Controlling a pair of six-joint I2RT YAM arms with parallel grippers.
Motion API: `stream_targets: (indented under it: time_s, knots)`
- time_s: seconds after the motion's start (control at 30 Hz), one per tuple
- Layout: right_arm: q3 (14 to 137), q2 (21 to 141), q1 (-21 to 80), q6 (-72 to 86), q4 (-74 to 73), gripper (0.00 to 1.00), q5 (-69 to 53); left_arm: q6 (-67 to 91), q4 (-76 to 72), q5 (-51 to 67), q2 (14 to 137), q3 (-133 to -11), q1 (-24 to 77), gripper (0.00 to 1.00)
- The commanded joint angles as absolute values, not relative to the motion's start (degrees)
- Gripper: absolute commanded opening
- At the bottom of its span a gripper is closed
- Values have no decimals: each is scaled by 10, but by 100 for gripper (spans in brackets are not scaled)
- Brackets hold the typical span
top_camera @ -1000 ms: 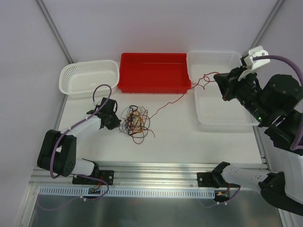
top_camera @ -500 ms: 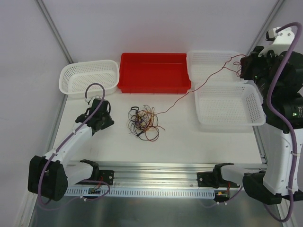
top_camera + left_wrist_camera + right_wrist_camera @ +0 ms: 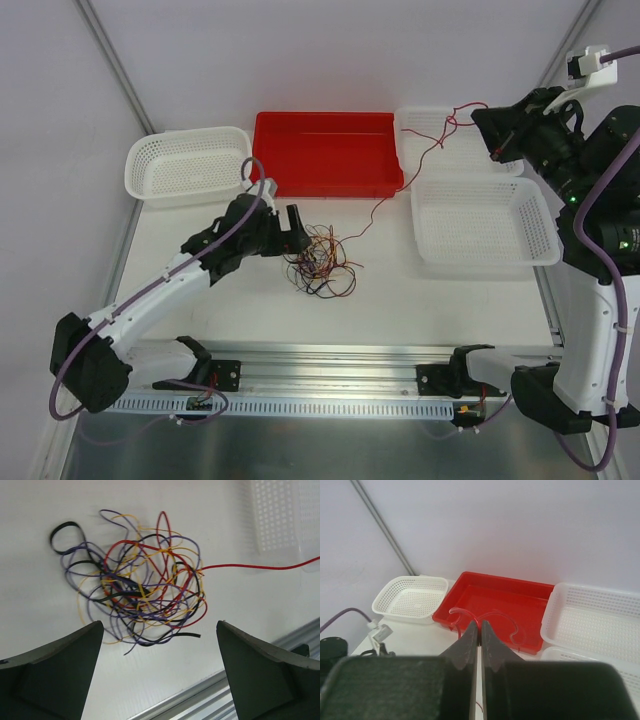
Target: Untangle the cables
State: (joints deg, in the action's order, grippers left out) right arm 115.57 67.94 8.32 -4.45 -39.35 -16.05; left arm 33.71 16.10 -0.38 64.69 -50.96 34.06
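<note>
Your left gripper (image 3: pixel 159 625) is spread about as wide as it goes with nothing in it. It hangs above the left edge of the cables (image 3: pixel 145 592), pointing at a slant toward the knot. That knot sits on the bench (image 3: pixel 400 300) roughly mid-width, just in front of the red tray (image 3: pixel 325 150). It's a curly mess of red, black, purple and yellow strands, so four colours, but I can't tell how many separate wires. One red cable (image 3: pixel 260 568) leaves the knot to the right and climbs past the tray's front right corner. It then goes over the back right basket (image 3: pixel 470 150) up to your right gripper (image 3: pixel 479 625). That one is pinched tight on the cable's curly end, up in the air near the bench's back right corner. Room-wise, white bench shows between the knot and the metal rail (image 3: pixel 330 350) along the near edge. It also shows between the knot and the front right basket (image 3: pixel 480 220), which are well apart. Along the back edge you've got the left basket (image 3: pixel 187 165), then the red tray, then the back right basket, packed close side by side. The front right basket sits just in front of the back right one along the right edge. Count: three white mesh baskets, one red tray.
</note>
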Motion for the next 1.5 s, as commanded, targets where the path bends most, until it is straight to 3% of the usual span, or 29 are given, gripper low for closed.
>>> stream_targets:
  time_s: [0.0, 0.3, 0.57, 1.03, 1.47]
  knots:
    - [1156, 671, 80, -33, -361, 1, -204, 313, 85, -15, 712, -542, 396, 98]
    - [1140, 649, 80, -41, -374, 1, -206, 283, 52, -110, 913, -668, 482, 97]
    - [1164, 640, 79, -73, -410, 1, -169, 381, 125, -243, 1032, -664, 467, 88]
    - [1207, 649, 76, -138, -452, 1, -37, 406, 194, -227, 851, -431, 267, 84]
    - [1186, 670, 69, -124, -454, 1, -53, 374, 222, -210, 793, -404, 198, 85]
